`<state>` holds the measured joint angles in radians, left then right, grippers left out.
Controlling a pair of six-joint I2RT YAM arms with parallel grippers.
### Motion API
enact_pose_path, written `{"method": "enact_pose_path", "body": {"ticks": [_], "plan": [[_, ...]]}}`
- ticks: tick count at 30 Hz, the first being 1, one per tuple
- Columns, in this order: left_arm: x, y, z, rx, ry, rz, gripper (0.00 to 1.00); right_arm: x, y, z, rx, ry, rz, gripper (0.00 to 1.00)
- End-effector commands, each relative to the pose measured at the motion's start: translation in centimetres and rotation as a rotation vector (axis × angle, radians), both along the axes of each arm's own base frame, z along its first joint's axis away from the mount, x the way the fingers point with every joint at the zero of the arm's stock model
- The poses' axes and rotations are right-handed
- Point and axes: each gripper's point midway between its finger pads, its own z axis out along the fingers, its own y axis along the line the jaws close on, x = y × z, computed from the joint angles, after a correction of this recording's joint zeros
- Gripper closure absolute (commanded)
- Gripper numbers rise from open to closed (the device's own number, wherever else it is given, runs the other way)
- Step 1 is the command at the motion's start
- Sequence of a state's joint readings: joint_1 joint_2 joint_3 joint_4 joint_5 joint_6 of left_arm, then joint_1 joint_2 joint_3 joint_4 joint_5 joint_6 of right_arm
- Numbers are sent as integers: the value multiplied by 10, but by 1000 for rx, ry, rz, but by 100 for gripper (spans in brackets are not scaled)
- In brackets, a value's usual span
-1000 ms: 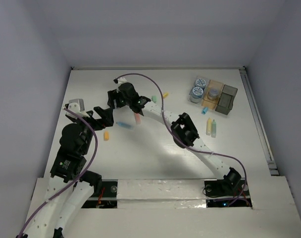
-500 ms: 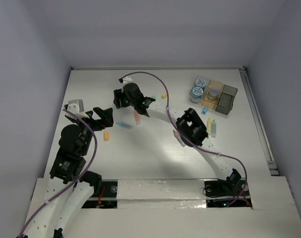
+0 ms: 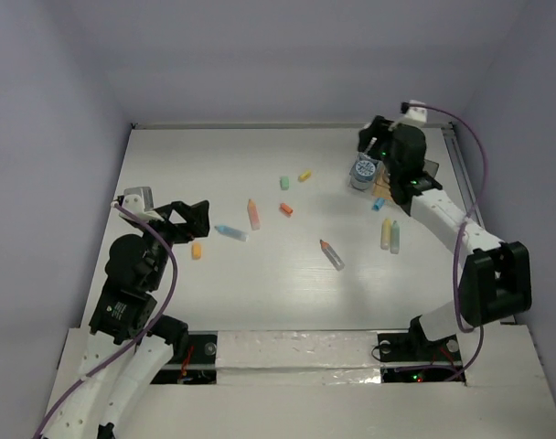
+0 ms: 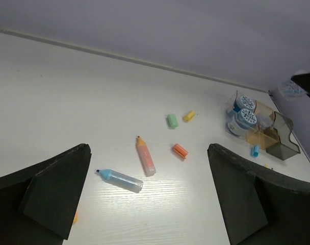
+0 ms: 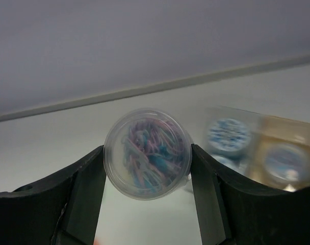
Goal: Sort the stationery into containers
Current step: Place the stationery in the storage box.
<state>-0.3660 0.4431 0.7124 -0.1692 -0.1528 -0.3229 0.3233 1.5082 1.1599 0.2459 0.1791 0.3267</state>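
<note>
While the tub [image 5: 146, 153], a round clear one full of coloured bits, sits clamped between the fingers of the right gripper [image 5: 146, 159], we see it held off the surface at the far right of the table [image 3: 260, 302], over the spot where the boxes stand. Under that arm the amber box [image 4: 260, 133] and the grey box [image 4: 283, 145] stand side by side, and two round tubs stand just beside the amber one. A blue bit [image 3: 379, 204] lies near the boxes, and a yellow marker [image 3: 385, 234] and a green marker [image 3: 395, 237] lie side by side a little nearer us. A red-tipped marker [image 3: 332, 254] lies mid-table. Farther left we find a green bit [image 3: 283, 183], a yellow bit [image 3: 304, 176], an orange bit [image 3: 285, 208], an orange marker [image 3: 253, 214] and a blue marker [image 3: 230, 232], all apart from one another. An orange stub [image 3: 197, 251] lies just beside the left gripper [image 3: 185, 218], whose fingers stand wide apart, holding nothing, over the table's left side.
</note>
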Motion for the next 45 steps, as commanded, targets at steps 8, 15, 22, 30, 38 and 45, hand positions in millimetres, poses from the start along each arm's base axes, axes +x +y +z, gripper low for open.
{"method": "enact_pose_path", "body": {"ticks": [8, 15, 22, 30, 38, 45], "plan": [[-3, -10, 10, -9, -38, -47, 1, 2, -130, -59, -43, 191, -276, 64], [-2, -11, 8, -7, -32, -49, 1, 12, -133, -97, -43, 293, -260, 63], [-2, -11, 8, -9, -32, -48, 1, 13, -131, -122, -51, 360, -246, 63], [-2, -12, 9, -9, -33, -54, 1, 15, -133, -135, -66, 387, -253, 59], [-2, -12, 8, -8, -30, -52, 1, 32, -137, -143, -79, 390, -278, 58], [-1, -12, 8, -6, -29, -49, 1, 34, -141, -144, -80, 379, -305, 49]]}}
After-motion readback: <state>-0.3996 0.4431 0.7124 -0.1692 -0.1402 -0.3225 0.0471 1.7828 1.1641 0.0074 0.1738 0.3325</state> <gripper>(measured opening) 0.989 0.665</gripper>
